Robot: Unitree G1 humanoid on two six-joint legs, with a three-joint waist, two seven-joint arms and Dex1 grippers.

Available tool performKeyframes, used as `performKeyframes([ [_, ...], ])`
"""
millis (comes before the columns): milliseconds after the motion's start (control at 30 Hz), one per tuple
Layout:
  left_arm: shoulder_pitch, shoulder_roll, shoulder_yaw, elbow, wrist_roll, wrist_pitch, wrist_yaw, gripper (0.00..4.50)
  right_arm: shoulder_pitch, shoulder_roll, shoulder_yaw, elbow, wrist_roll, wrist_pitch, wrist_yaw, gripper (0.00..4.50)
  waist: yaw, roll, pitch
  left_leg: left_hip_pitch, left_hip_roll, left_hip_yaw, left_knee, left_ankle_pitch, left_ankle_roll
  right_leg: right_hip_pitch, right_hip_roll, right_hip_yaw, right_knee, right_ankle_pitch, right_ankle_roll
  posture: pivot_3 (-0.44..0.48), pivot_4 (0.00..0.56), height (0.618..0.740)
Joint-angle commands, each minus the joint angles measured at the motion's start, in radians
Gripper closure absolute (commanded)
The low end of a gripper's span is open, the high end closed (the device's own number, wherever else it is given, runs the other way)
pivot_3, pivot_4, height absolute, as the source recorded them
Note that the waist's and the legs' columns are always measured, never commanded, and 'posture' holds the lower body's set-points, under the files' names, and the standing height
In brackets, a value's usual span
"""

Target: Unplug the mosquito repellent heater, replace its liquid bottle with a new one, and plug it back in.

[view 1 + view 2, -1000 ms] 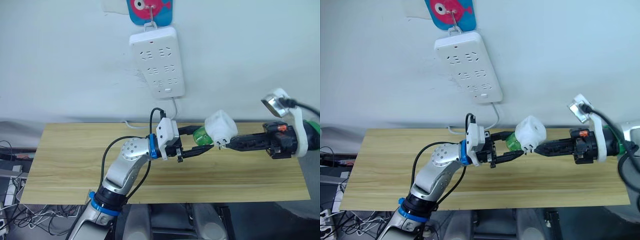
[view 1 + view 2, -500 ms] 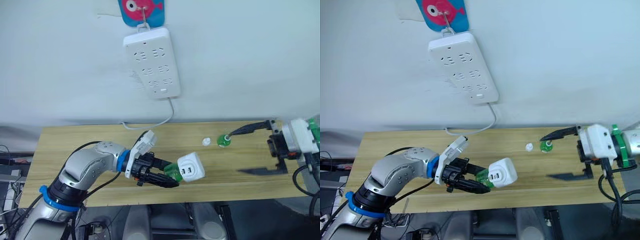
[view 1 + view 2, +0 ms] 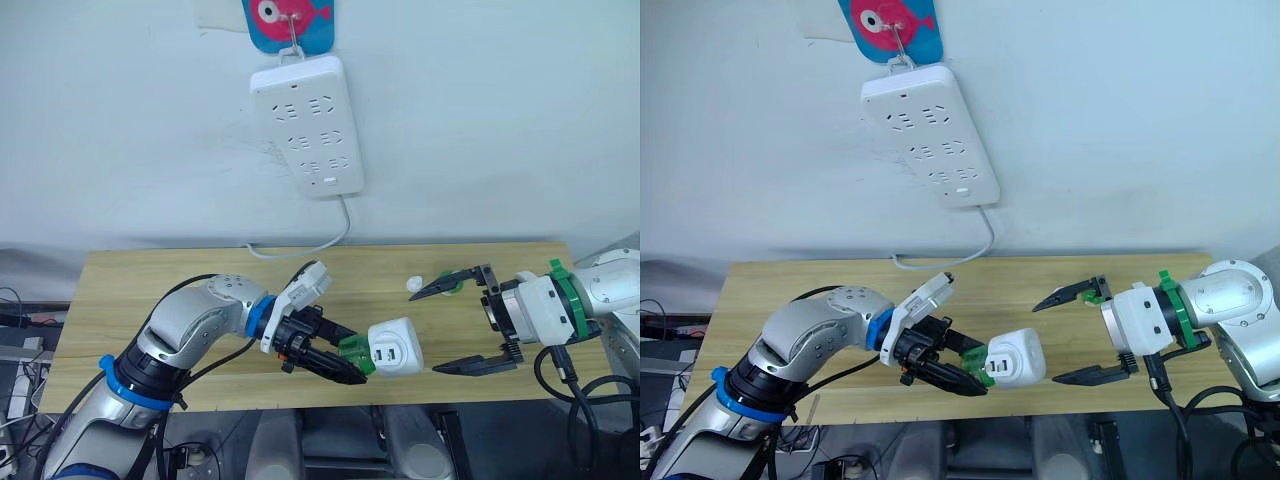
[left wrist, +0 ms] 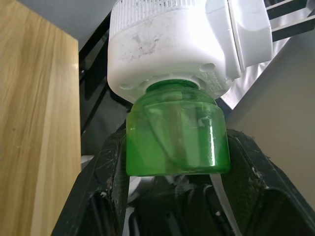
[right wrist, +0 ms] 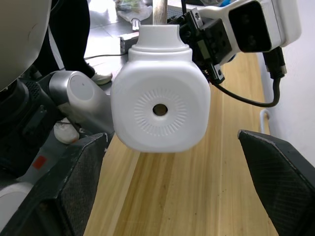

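Observation:
The white mosquito repellent heater (image 3: 396,347) hangs in the air above the table's front edge, its plug pins facing up. A green liquid bottle (image 3: 354,355) is screwed into it. My left gripper (image 3: 343,365) is shut on that bottle, and in the left wrist view the black fingers (image 4: 106,196) clamp the bottle (image 4: 177,132) under the heater (image 4: 172,44). My right gripper (image 3: 450,328) stands open just right of the heater, touching nothing. Its wrist view looks at the heater's round-holed face (image 5: 160,108) between wide-spread fingers (image 5: 74,182).
A second small green bottle (image 3: 1100,291) stands on the wooden table (image 3: 150,290) behind the right gripper's upper finger, beside a small white cap (image 3: 413,285). A long white power strip (image 3: 308,125) hangs on the wall, its cable running down behind the table.
My right gripper let go of the heater, opened wide and drew back to the right. The left arm carried bottle and heater down toward the table's front edge. The camera shifted.

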Motion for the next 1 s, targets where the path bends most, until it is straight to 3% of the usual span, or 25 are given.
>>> performKeyframes([
  [33,-0.007,-0.028,-0.009,-0.037,-0.003,-0.015,-0.005,2.23,-0.004,0.021,0.025,-0.056,-0.007,-0.008,-0.009,0.04,0.000,0.000,0.000,0.000,0.000,0.000,0.000,0.000,0.000,0.000,0.000,0.000,0.000,0.000,0.000,-0.245,0.363,0.740],
  [333,-0.007,-0.049,-0.004,-0.054,-0.006,0.001,0.003,2.23,-0.033,0.063,0.071,-0.051,-0.050,-0.018,-0.018,0.04,0.000,0.000,0.000,0.000,0.000,-0.001,0.001,0.000,0.000,0.001,0.000,0.000,0.000,0.000,0.000,-0.236,0.366,0.740],
  [433,-0.006,-0.053,-0.002,-0.059,-0.009,0.004,0.004,2.23,-0.040,0.072,0.077,-0.043,-0.061,-0.026,-0.019,0.60,0.001,0.000,0.000,0.000,0.000,-0.001,0.001,0.000,0.000,0.001,0.000,-0.001,0.000,0.000,0.000,-0.236,0.366,0.740],
  [533,-0.006,-0.059,-0.001,-0.064,-0.012,0.007,0.008,2.23,-0.042,0.077,0.076,-0.033,-0.070,-0.042,-0.016,1.52,0.001,0.000,0.000,0.000,0.000,-0.001,0.001,0.000,0.000,0.001,0.000,-0.001,0.000,0.000,0.000,-0.236,0.366,0.740],
  [700,-0.008,-0.072,0.008,-0.061,-0.022,0.021,0.027,2.23,-0.044,0.081,0.064,-0.027,-0.056,-0.046,-0.013,1.55,0.000,0.000,0.000,0.000,0.000,-0.001,0.001,0.000,0.000,0.001,0.000,-0.001,0.001,0.000,0.000,-0.242,0.369,0.740],
  [933,-0.039,-0.046,0.087,-0.011,0.010,0.001,0.063,0.10,0.039,0.029,-0.021,-0.025,-0.033,0.050,-0.068,1.55,0.002,0.000,0.000,0.000,0.000,-0.002,0.002,0.000,0.000,0.001,0.000,-0.001,0.001,0.000,0.000,-0.234,0.365,0.740],
  [1000,-0.037,-0.018,0.119,-0.032,0.030,-0.023,0.081,0.00,0.110,-0.007,-0.074,-0.037,-0.008,0.184,-0.136,1.55,0.004,0.000,0.000,0.000,0.000,-0.002,0.002,0.000,0.001,0.002,0.000,-0.002,0.001,0.000,0.000,-0.234,0.364,0.740],
])
